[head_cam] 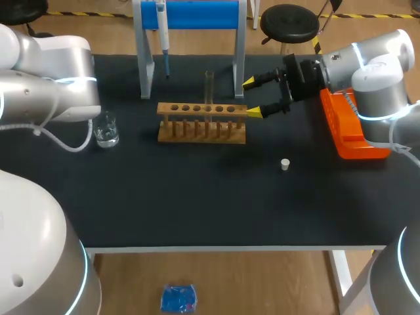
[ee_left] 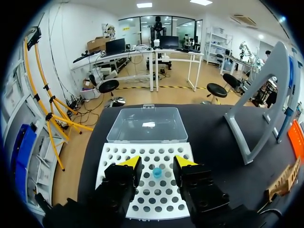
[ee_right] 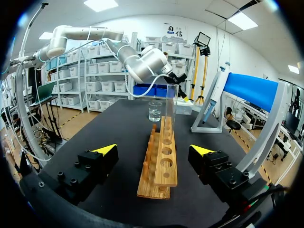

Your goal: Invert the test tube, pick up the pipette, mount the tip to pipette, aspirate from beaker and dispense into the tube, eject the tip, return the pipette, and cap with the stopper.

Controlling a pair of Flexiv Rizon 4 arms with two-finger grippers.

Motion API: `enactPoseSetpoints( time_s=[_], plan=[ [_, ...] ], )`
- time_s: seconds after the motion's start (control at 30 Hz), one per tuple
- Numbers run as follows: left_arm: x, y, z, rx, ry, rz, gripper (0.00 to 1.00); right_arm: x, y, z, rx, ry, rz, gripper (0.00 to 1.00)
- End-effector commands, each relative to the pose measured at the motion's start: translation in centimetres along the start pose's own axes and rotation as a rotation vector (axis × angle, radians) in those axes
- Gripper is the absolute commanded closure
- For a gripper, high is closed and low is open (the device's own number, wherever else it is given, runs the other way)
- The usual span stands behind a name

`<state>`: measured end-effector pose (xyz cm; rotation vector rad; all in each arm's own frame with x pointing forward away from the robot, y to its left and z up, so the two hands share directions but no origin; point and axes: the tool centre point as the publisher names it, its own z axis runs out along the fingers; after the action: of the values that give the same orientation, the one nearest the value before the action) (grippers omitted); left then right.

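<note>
A clear test tube [head_cam: 209,85] stands upright in the wooden rack [head_cam: 202,122] at mid-table. My right gripper [head_cam: 251,98] is wide open at the rack's right end. In the right wrist view the rack [ee_right: 161,161] runs ahead between the fingers, which do not touch it, with the tube [ee_right: 171,107] in a far hole. The pipette [head_cam: 163,33] hangs on the blue stand [head_cam: 190,14]. My left gripper [ee_left: 156,162] hovers open over a white perforated tip rack [ee_left: 152,199], with a blue tip [ee_left: 156,173] below the gap. The beaker [head_cam: 105,129] sits left and the white stopper [head_cam: 285,164] lies right.
An orange box [head_cam: 351,131] sits by my right arm at the table's right side. A clear lid [ee_left: 147,124] lies just beyond the white tip rack. The stand's grey legs [head_cam: 144,65] rise behind the wooden rack.
</note>
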<state>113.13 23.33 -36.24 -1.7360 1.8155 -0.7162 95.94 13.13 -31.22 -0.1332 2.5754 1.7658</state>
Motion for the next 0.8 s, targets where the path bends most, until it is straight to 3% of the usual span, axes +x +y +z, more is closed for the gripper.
enactPoseSetpoints(
  time_s=[0.03,0.1,0.33,0.4,0.63,0.8],
  plan=[
    [-0.08,-0.15,0.19,-0.012,0.000,-0.001,0.60,-0.06,0.02,-0.11,0.002,0.004,0.000,0.00],
    [-0.15,-0.08,0.23,-0.012,-0.002,-0.004,0.68,-0.06,0.02,-0.11,0.002,0.004,0.000,0.00],
    [-0.29,0.14,0.22,-0.019,-0.006,-0.008,0.73,-0.06,0.02,-0.11,0.002,0.004,0.000,0.00],
    [-0.29,0.22,0.22,-0.022,-0.006,-0.008,0.84,-0.06,0.02,-0.11,0.002,0.004,0.000,0.00],
    [-0.29,0.41,0.36,-0.031,-0.008,-0.008,1.00,-0.06,0.02,-0.11,0.002,0.004,0.000,0.00],
    [-0.32,0.52,0.44,-0.037,-0.010,-0.007,1.00,-0.06,0.02,-0.11,0.002,0.004,0.000,0.00]
  ],
)
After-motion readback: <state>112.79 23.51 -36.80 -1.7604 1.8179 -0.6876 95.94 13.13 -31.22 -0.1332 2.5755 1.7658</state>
